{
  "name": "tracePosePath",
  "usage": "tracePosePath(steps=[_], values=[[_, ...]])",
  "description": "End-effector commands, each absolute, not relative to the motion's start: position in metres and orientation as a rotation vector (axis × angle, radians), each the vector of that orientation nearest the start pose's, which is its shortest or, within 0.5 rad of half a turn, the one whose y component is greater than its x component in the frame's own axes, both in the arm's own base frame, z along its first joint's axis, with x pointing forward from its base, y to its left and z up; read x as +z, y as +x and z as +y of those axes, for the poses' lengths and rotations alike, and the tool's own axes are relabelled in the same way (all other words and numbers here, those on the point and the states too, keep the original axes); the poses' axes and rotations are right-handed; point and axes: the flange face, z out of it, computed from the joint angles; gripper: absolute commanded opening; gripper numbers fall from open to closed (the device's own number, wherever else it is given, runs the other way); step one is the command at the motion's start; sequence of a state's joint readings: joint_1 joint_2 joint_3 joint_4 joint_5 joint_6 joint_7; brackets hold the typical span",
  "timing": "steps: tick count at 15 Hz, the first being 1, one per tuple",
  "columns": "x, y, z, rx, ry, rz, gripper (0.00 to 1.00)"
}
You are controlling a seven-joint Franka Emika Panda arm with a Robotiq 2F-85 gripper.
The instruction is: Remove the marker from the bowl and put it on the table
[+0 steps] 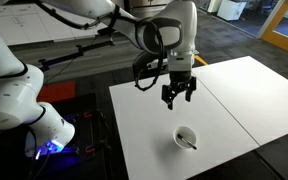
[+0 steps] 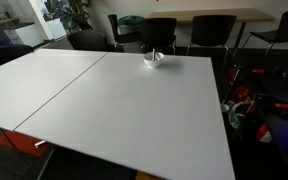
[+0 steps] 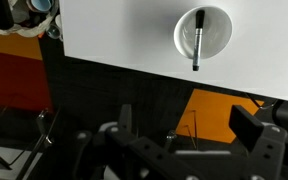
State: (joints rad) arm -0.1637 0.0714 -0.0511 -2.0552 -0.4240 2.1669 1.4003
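Note:
The small white bowl (image 1: 187, 137) stands near the front edge of the white table (image 1: 234, 90). The dark marker (image 1: 190, 141) lies inside it, one end leaning over the rim. In the wrist view the bowl (image 3: 203, 32) is at the top right with the marker (image 3: 196, 40) lying straight across it. My gripper (image 1: 179, 95) hangs open and empty above the table, well above and behind the bowl. Its fingers (image 3: 189, 125) show spread wide in the wrist view. In an exterior view the bowl (image 2: 154, 58) sits at the far edge of the table (image 2: 104, 100); my gripper is out of that view.
A thin seam (image 1: 224, 105) joins the table's two panels. Dark chairs (image 2: 164, 30) stand behind the table's far edge. An orange floor patch (image 3: 209, 110) lies below the table edge. A white robot base with a blue light (image 1: 49, 148) stands beside the table.

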Motion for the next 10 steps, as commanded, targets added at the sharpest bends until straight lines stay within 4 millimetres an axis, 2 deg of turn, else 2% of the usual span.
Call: tracePosePath(steps=[1, 3, 8, 10], values=[[0.403, 0.553, -0.139, -0.381, -2.626, 2.163, 1.00], [0.395, 0.555, -0.139, -0.363, -2.637, 2.165, 1.00], [0.395, 0.558, -0.135, -0.380, -2.640, 2.155, 1.00], [0.386, 0.565, -0.136, -0.386, -2.603, 2.181, 1.00]])
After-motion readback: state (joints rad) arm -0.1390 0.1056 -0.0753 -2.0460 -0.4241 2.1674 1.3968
